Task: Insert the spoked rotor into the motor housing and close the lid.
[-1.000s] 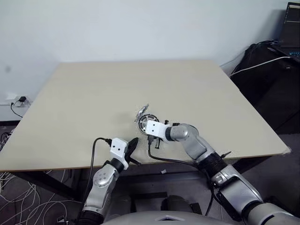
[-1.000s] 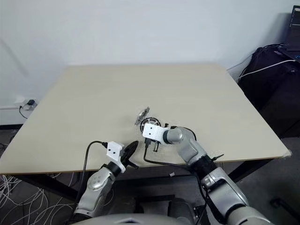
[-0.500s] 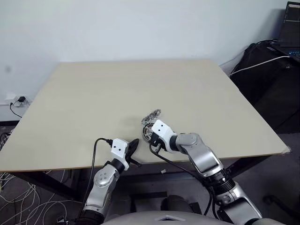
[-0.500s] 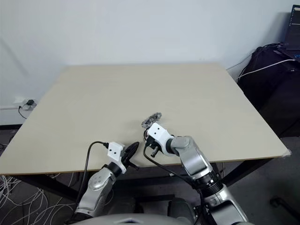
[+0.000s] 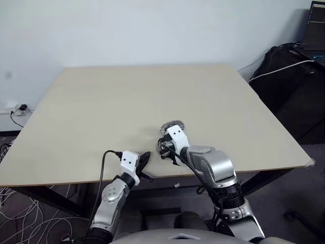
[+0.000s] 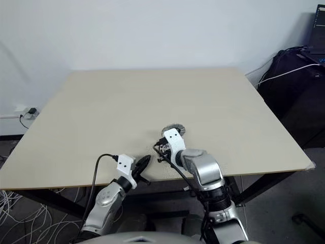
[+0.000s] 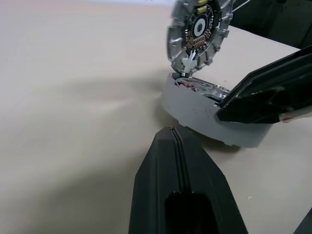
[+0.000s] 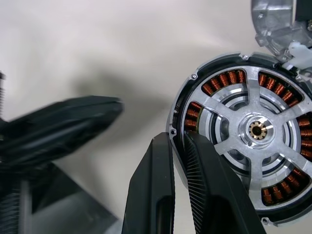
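The right hand (image 8: pixel 178 146) pinches the motor housing (image 8: pixel 243 151) by its rim near the tabletop's (image 5: pixel 101 101) front edge — it could slip out. The left hand (image 7: pixel 175 134) is closed, empty. The lid (image 7: pixel 197 31) hangs tilted above.

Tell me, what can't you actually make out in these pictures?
- Motor housing: cut off by the right wrist view's edge. In the left wrist view, the right gripper's black finger covers its right side.
- Spoked rotor: whether it is fully seated cannot be told from face-on.
- Lid: what props it upright is unclear.
- Head views: all three parts are too small and mostly behind the right wrist.
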